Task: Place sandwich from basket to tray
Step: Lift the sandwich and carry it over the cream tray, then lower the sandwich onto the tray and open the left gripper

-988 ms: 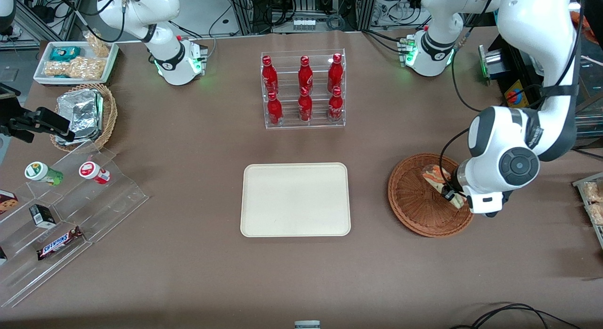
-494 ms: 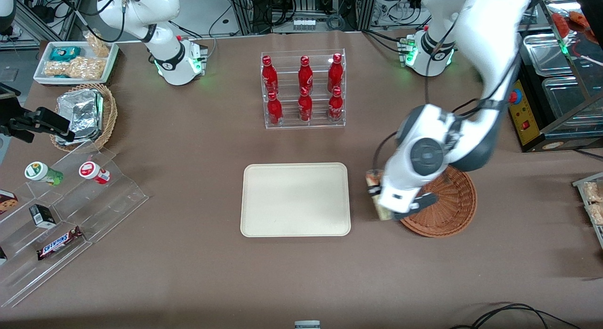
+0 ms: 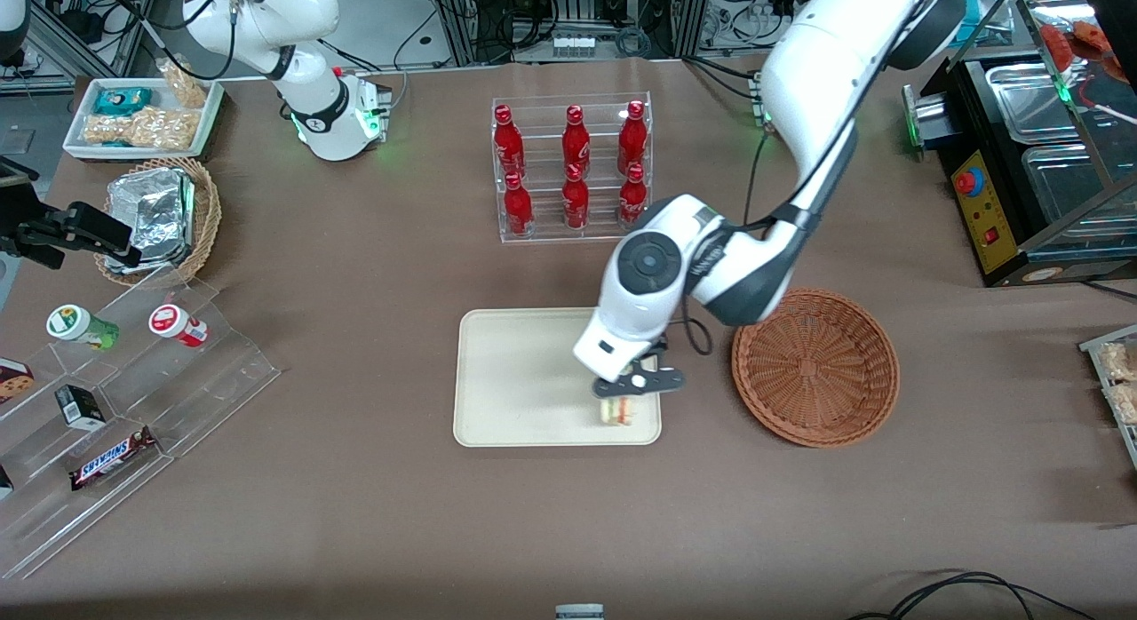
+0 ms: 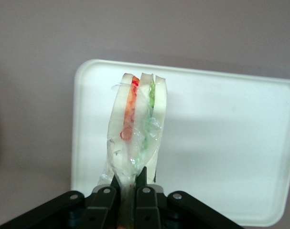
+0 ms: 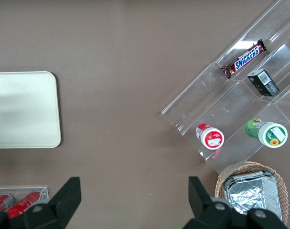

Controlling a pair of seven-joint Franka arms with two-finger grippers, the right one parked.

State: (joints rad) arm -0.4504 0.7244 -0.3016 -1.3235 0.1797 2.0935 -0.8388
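My gripper (image 3: 632, 391) hung over the tray (image 3: 515, 380), at its corner nearest the basket (image 3: 815, 367), fingers (image 4: 141, 183) clamped tight on the wrapped sandwich (image 4: 135, 138), held above the tray's surface.

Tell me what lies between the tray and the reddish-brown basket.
Only bare brown tablecloth, as the front view shows, between the tray and the empty basket. The pincer hangs over the tray's basket-side edge, shut on the sandwich.
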